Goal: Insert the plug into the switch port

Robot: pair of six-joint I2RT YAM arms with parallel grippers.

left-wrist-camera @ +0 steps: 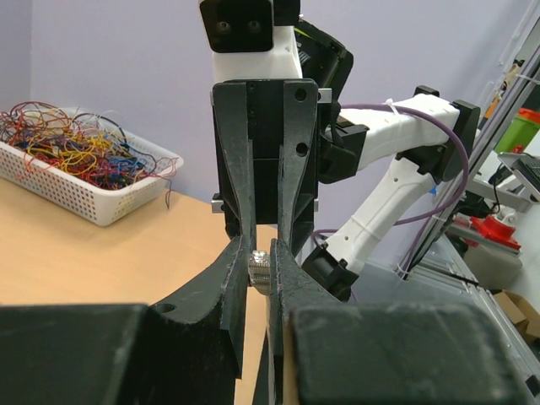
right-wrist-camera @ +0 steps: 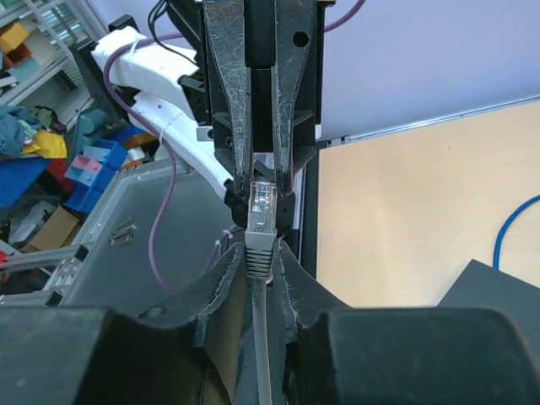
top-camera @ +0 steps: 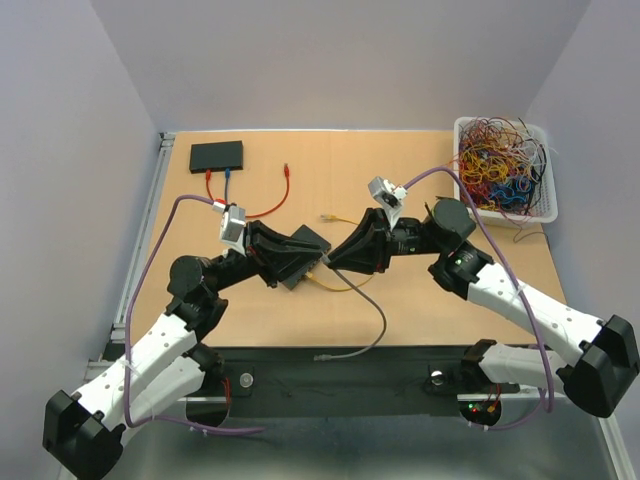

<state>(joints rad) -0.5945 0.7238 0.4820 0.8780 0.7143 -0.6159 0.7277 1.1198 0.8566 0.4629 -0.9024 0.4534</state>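
Note:
My right gripper point(right-wrist-camera: 262, 251) is part open around the grey boot of the grey cable's plug point(right-wrist-camera: 262, 208), whose clear tip sticks out past the fingers. My left gripper point(left-wrist-camera: 261, 257) faces it head-on, and its fingers close on that clear plug tip point(left-wrist-camera: 261, 268). In the top view both grippers meet mid-table point(top-camera: 322, 263), just above a black switch box point(top-camera: 309, 241) lying there. The switch's ports are partly hidden by the arms. The grey cable point(top-camera: 372, 318) trails toward the near edge.
A second black switch point(top-camera: 216, 155) with red and blue cables lies at the back left. A yellow cable point(top-camera: 342, 217) runs by the middle switch. A white basket of tangled wires point(top-camera: 505, 168) stands at the back right.

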